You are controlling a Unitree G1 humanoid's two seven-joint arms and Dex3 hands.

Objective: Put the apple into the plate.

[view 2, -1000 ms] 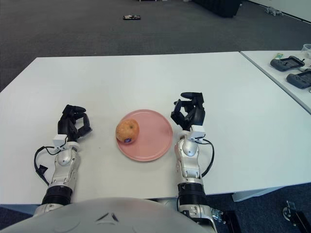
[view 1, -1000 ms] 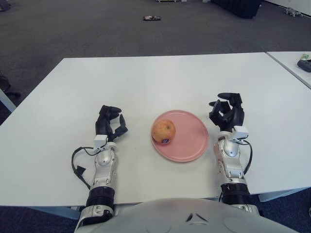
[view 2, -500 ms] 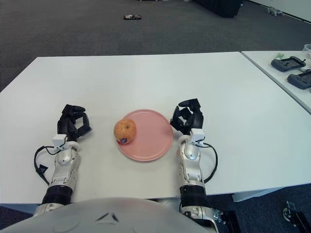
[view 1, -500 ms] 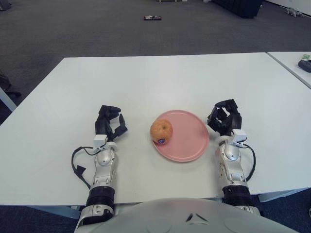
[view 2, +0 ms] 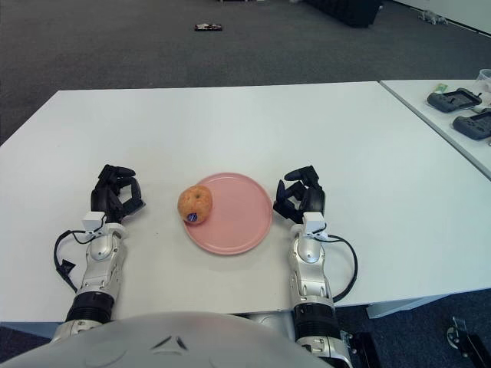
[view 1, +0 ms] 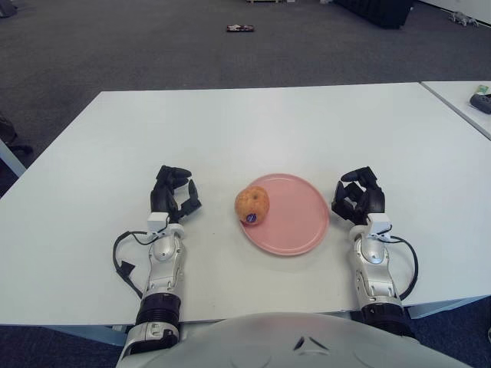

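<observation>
— Pink plate (view 1: 295, 222), where's the apple (view 1: 252, 205) rel. to it?
— I see it on the plate's left rim, sticker facing me.
— Hands?
— Right hand (view 1: 357, 201) just beside plate's right edge, fingers curled, holding nothing. Left hand (view 1: 172, 198) on the white table (view 1: 230, 130), left of apple, also curled, empty.

The plate (view 1: 295, 218) lies on the surface (view 1: 245, 130) between the two hands; the apple (view 1: 252, 205) sits on the plate's left rim; the left hand (view 1: 173, 197) lies left of it; the right hand (view 1: 357, 199) just right of the plate.
</observation>
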